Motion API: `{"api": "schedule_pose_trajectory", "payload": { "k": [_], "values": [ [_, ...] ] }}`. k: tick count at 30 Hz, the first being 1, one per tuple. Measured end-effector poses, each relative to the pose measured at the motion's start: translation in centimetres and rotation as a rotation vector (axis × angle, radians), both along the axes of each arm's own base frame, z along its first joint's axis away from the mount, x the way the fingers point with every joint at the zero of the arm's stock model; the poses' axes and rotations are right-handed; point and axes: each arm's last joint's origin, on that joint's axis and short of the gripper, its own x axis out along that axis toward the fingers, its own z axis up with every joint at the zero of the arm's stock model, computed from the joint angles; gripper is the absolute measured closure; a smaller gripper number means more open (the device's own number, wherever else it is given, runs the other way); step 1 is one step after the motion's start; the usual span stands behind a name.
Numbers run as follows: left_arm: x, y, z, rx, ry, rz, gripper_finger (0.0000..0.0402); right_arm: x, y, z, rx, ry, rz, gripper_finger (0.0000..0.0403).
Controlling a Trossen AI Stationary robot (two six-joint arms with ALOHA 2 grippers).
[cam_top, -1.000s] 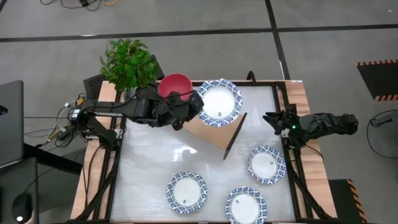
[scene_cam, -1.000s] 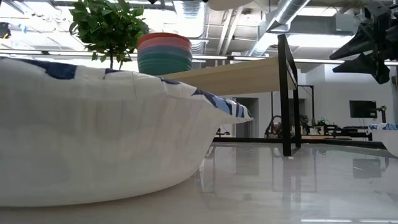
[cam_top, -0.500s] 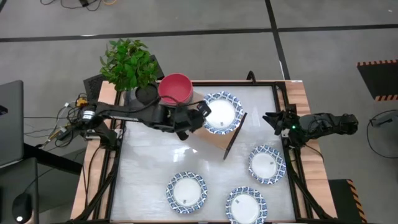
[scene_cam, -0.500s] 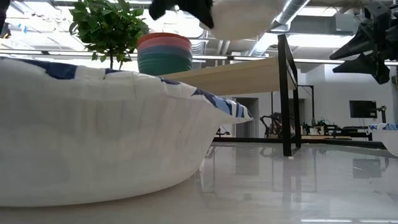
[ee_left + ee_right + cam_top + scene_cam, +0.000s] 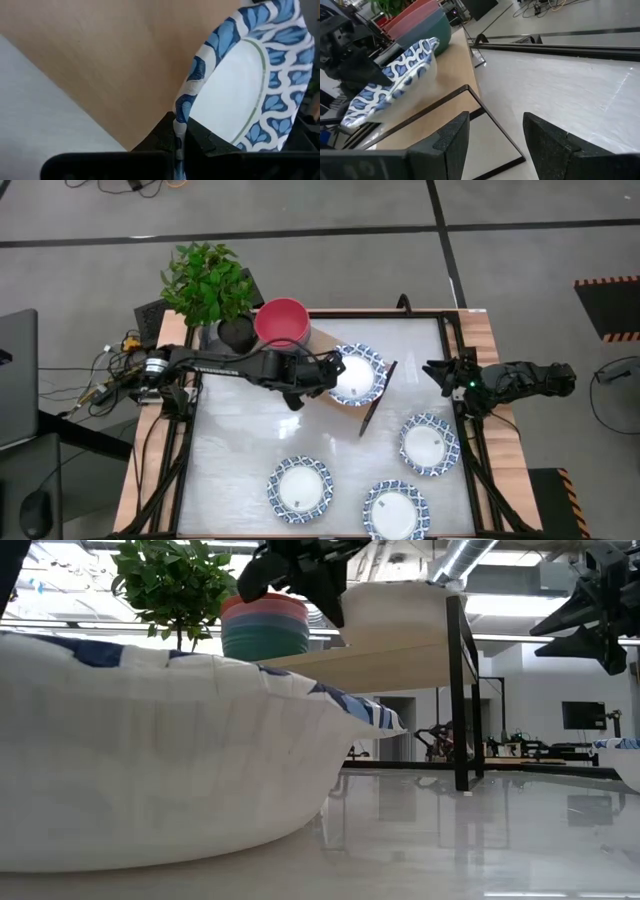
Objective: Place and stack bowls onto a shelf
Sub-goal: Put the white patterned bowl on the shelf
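Observation:
My left gripper [image 5: 333,372] is shut on a white bowl with a blue patterned rim [image 5: 357,376], low over the light wooden shelf [image 5: 338,402]. In the low view the bowl [image 5: 395,608] is right at the shelf's top [image 5: 400,660]; whether they touch I cannot tell. A stack of plain bowls, red on top [image 5: 283,323], stands on the shelf's far left part. Three more patterned bowls [image 5: 300,487] [image 5: 397,510] [image 5: 430,443] rest on the table. My right gripper [image 5: 440,370] waits open at the table's right edge. My left gripper pinches the bowl's rim [image 5: 182,114] on the side toward the table's left, one finger inside the bowl and one outside. The fingers [image 5: 200,137] come from the left, slanting down. The bowl sits tilted beyond them, above the shelf.
A potted plant [image 5: 207,280] stands at the far left corner beside the stack. The shelf's dark end support [image 5: 378,395] stands right of the held bowl. One patterned bowl [image 5: 150,770] fills the low view's foreground. White tabletop [image 5: 240,450] lies near the left front.
My left gripper has gone down and toward the table's near edge, tipping its fingers further downward, still shut on the patterned bowl. The bowl has come down from well above the shelf to just at its top.

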Motion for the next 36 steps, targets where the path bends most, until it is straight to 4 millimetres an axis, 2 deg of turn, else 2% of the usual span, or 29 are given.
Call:
{"api": "schedule_pose_trajectory", "payload": {
  "k": [7,15,22,36],
  "values": [
    [-0.41,0.14,-0.28,-0.019,0.047,0.016,0.0397,0.00,0.00,0.00,0.000,0.000,0.000,0.0191],
    [-0.39,0.33,-0.22,0.073,0.073,-0.036,0.0397,0.00,0.00,0.00,0.000,0.000,0.000,0.0191],
    [-0.10,0.27,-0.04,0.083,0.051,-0.079,0.0397,0.00,0.00,0.00,0.000,0.000,0.000,0.0191],
    [0.23,0.52,0.30,0.137,0.011,-0.055,0.0397,0.00,0.00,0.00,0.019,-0.010,-0.007,0.0191]
  ]
}}
